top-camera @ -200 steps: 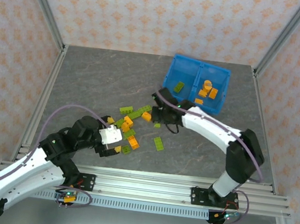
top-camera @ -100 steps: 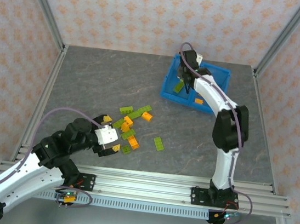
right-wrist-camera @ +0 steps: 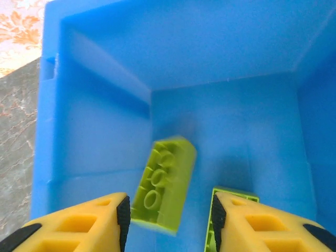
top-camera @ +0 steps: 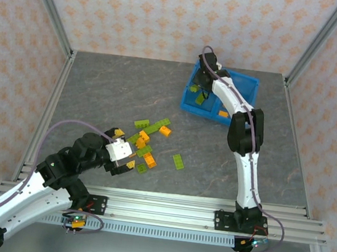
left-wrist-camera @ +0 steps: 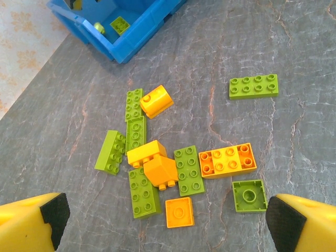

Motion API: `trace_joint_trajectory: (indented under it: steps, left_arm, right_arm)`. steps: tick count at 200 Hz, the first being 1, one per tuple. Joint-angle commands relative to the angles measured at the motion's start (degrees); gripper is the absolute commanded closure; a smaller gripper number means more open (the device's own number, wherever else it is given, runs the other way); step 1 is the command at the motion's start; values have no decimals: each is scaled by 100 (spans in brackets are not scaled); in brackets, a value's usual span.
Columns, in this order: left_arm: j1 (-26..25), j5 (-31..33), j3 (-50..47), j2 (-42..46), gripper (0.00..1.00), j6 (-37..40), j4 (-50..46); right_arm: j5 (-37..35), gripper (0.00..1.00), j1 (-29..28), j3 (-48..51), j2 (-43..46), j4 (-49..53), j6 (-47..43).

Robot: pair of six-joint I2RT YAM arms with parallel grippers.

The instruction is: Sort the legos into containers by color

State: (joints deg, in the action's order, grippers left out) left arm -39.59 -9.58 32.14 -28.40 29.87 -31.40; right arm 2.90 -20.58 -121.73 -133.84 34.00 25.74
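Observation:
Loose lime green and orange legos [top-camera: 144,141] lie mid-table, seen close in the left wrist view around an orange square brick [left-wrist-camera: 179,212]. My left gripper [left-wrist-camera: 168,223] hangs open above that pile, nothing between its pads. The blue bin [top-camera: 186,106] stands at the back right. My right gripper [right-wrist-camera: 170,215] is over its left compartment [right-wrist-camera: 236,131], jaws apart. A blurred green brick [right-wrist-camera: 163,184] hangs loose between them, underside up. A second green brick [right-wrist-camera: 210,231] lies on the floor under the right finger. An orange brick [top-camera: 223,114] shows in the right compartment.
One green brick [top-camera: 178,161] lies apart, right of the pile. Metal frame posts and patterned walls enclose the grey table. Bare table stretches left of the bin and behind the pile.
My right arm swung from the pile up to the bin's left compartment with a green brick, then its jaws parted and let it go. My left arm shifted slightly over the pile.

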Motion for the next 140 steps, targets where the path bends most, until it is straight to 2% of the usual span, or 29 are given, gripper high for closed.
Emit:
trace_joint_trajectory:
  steps: [1, 18, 42, 58, 80, 97, 114, 140]
  left_arm:
    - [64, 173, -24, -81, 0, -147, 258]
    - [66, 269, -41, -225, 0, -375, 392]
    - [81, 371, 293, -733, 0, -842, 313]
    - [69, 309, 868, -1205, 0, -1493, 206]
    - [16, 744, 1613, -2057, 1, -2856, 500]
    - [-13, 1014, 2135, -3005, 2, -3623, 621]
    - [-31, 1043, 2699, -4081, 1, -3957, 550]
    - [-7, 1077, 3494, -5583, 1, -4050, 416]
  right_arm:
    - [161, 54, -2, 250, 875, 172, -14]
    - [388, 54, -49, 937, 1643, -56, -102]
    - [808, 53, -389, 2848, 3301, -921, -356]
    - [1183, 46, -730, 3924, 4392, -1063, -577]
    - [1462, 34, -1271, 4765, 5669, -450, -1045]
    - [1564, 26, -1402, 5132, 6351, 310, -1200]
    - [1569, 18, -1405, 5480, 6994, 992, -1195]
    - [1882, 2, -1412, 5932, 7809, 1609, -1189]
